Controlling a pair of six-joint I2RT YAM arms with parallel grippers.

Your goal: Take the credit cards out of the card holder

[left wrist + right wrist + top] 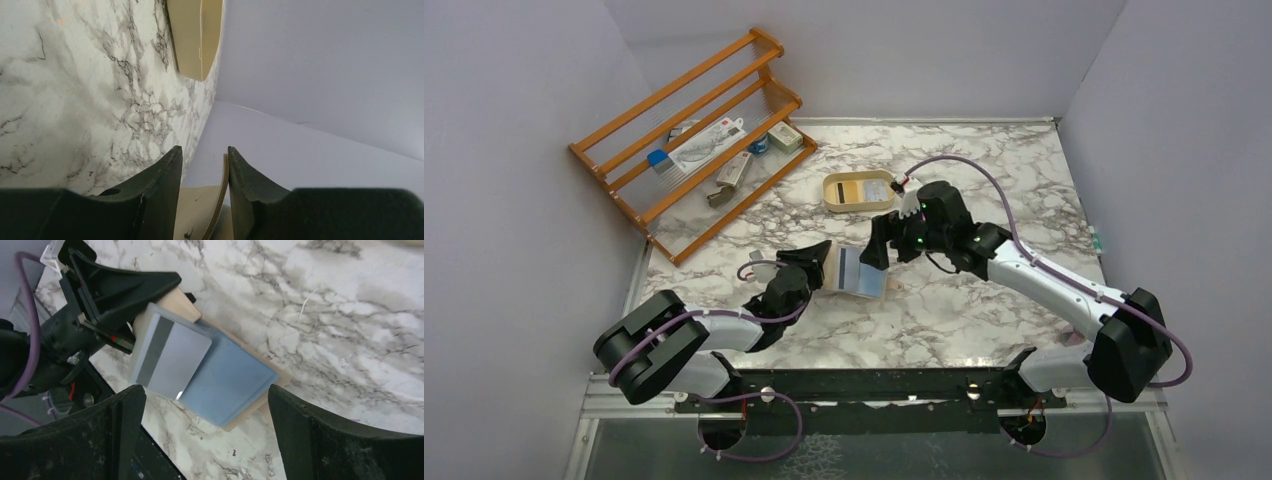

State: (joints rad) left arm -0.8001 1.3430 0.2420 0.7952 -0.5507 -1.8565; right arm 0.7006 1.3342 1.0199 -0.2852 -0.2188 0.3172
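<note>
Two credit cards (pixel 861 272) are not yet out. In the right wrist view a grey striped card (pixel 172 357) overlaps a light blue card (pixel 230 380), and both are fanned across the open tan card holder (pixel 176 304). Can't tell whether their ends sit in a pocket or just lie on top.

Holder lies near the middle of the marble table (pixel 984 170), a touch toward 6 o'clock.

Left gripper (pixel 204 150) is at the holder's 9 o'clock, partly closed and pinching its leather edge to pin it. Right gripper (pixel 205 389) comes in from 2 o'clock and hovers over the cards, jaws spread wide, holding nothing.

Oval tray (pixel 829 205) sits at 12 o'clock from the holder, well apart. It looks to hold two cards, a yellow one with a dark stripe and a silver-grey one, but that is too small to confirm. Wooden rack (pixel 624 165) is at 10 o'clock, not involved.

Status guess: two cards possibly done, two left. Next is likely a pinch on the light blue card.
</note>
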